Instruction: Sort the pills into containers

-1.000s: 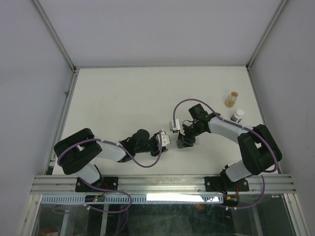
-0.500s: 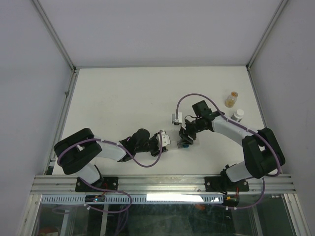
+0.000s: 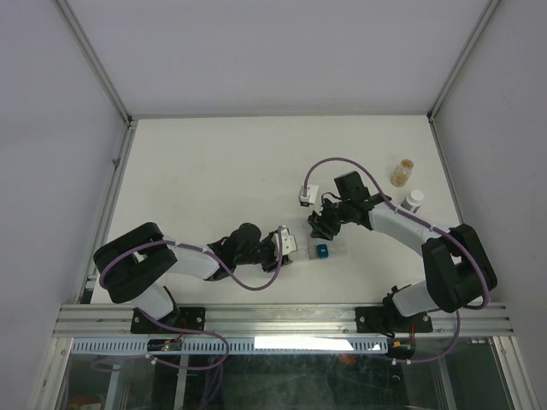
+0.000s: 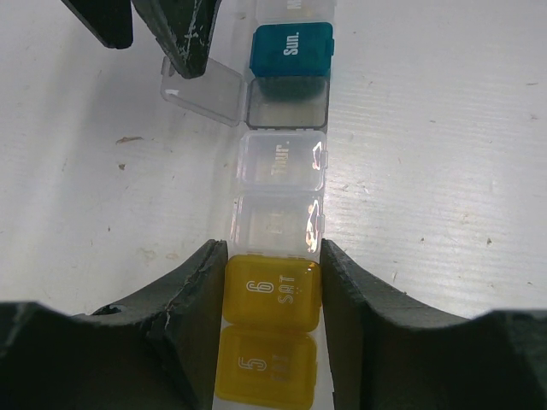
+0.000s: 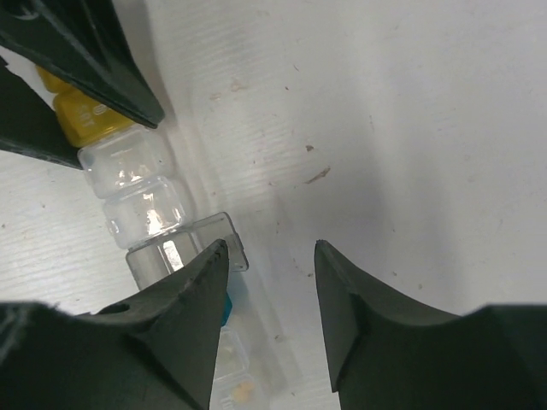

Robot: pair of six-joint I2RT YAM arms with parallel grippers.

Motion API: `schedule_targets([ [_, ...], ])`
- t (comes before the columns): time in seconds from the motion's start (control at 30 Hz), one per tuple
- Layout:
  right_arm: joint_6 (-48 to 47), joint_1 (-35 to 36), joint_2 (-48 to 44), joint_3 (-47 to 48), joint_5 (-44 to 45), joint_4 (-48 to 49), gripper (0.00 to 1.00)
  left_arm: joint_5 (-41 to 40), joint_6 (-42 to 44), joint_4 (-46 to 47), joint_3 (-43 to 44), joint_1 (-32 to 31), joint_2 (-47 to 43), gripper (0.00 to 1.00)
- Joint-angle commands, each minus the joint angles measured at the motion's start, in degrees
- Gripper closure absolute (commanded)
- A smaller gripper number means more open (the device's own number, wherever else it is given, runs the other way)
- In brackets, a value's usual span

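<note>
I read the left gripper (image 4: 272, 272) clamped on a yellow cell (image 4: 272, 295) of the pill-box strip (image 4: 282, 162), which lies flat on the table (image 3: 214, 171). Farther along, a grey cell (image 4: 287, 103) has its clear lid (image 4: 202, 88) open, next to the teal cell (image 4: 291, 49). The right gripper (image 5: 271, 256) hangs over that lid, jaws apart, empty. The jar of tan-orange pills (image 3: 401, 174) stands far right.

White table (image 3: 214, 171) seen from above, its surface lightly scuffed. Near the front centre a pill box (image 3: 318, 250) lies flat: one strip of small square cells. In order, the strip has two yellow cells (image 4: 272, 292), two clear cells (image 4: 282, 160), a grey cell (image 4: 287, 102) with its clear lid (image 4: 203, 90) flipped open sideways, and a teal cell (image 4: 291, 49). Toward the right edge stand a small clear jar (image 3: 402, 172) with yellowish-brown contents and, just beside it, a white-capped bottle (image 3: 413, 201).
</note>
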Motion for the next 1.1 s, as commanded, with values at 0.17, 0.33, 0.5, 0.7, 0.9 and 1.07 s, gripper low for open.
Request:
schedule_targets([
  [0.17, 3.6, 3.2, 3.2, -0.1, 9.0, 4.9, 0.54, 0.2, 1.1, -1.1, 1.7, -0.6, -0.6, 0.67],
  [0.33, 5.1, 2.8, 2.3, 1.6, 5.2, 2.9, 0.51, -0.8, 0.6, -2.4, 2.6, -0.4, -0.2, 0.63],
  [0.5, 3.0, -1.1, -3.7, 2.0, -7.9, -2.9, 0.31, -1.3, -1.9, -4.5, 4.0, -0.2, -1.6, 0.41],
  [0.7, -3.7, -7.3, -10.5, 3.5, -18.3, -11.2, 0.28, -3.2, -5.8, -5.5, 3.7, 0.0, -7.0, 0.18],
  [0.9, -5.7, -15.8, -18.4, 4.9, -23.5, -16.5, 0.27, -5.5, -14.0, -4.4, 1.5, 0.0, -17.9, 0.01],
  [1.07, 2.9, -27.1, -23.8, 7.1, -23.3, -15.0, 0.23, -2.9, -25.9, 4.9, -2.4, 0.4, -25.3, 0.01],
])
